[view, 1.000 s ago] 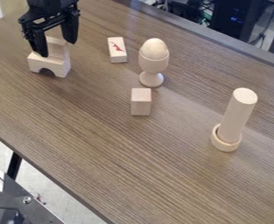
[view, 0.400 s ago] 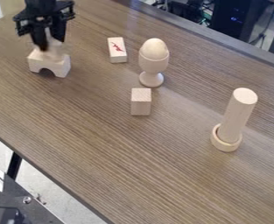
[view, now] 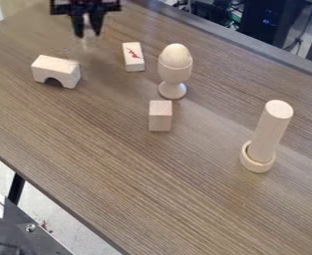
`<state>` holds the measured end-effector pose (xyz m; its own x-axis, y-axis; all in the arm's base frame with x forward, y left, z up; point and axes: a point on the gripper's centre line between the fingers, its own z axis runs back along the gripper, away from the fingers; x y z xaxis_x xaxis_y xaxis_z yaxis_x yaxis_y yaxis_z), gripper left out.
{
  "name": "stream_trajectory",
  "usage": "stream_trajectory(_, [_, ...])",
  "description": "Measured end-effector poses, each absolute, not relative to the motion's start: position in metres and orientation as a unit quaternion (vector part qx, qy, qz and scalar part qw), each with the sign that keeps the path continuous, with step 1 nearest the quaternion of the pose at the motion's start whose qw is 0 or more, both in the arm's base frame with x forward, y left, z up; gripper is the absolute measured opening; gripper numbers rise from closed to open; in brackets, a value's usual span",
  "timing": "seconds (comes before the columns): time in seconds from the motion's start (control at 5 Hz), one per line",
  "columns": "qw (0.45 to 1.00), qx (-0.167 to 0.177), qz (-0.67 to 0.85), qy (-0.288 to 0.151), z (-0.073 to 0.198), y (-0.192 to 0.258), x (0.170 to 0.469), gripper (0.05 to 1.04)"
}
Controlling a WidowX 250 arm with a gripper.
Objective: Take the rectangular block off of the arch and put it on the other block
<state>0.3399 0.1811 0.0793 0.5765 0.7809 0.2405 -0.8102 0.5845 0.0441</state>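
Observation:
High at the upper left, above the table, hangs my gripper (view: 88, 34), shut on the rectangular block (view: 87, 41), which is pale and blurred between the fingers. Below and to its left stands the pale wooden arch (view: 57, 71), its top bare. One upright wooden block (view: 160, 116) stands near the middle of the table. Another block (view: 133, 56), with a red mark on its top, lies to the right of the gripper. Both are apart from the held block.
An egg in a wooden cup (view: 174, 69) stands between the marked block and the upright one. On the right, a tall cylinder (view: 272, 129) leans in a wooden ring (view: 257, 158). The brown table (view: 165, 184) has its front edge at the lower left.
My gripper closed around the rectangular block, lifted it off the arch and moved up and to the right with it. The arch and the other objects stayed in place.

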Motion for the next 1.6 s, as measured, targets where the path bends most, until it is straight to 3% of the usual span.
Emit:
stream_trajectory(0.2, [0.921, 0.067, 0.373, -0.095, 0.077, 0.171, 0.362, 0.258])
stream_trajectory(0.6, [0.946, 0.008, 0.296, -0.132, 0.066, 0.153, 0.388, 0.258])
stream_trajectory(0.8, [0.947, 0.007, 0.295, -0.125, 0.056, 0.151, 0.391, 0.258])
stream_trajectory(1.6, [0.931, 0.004, 0.343, -0.129, 0.056, 0.139, 0.397, 0.257])
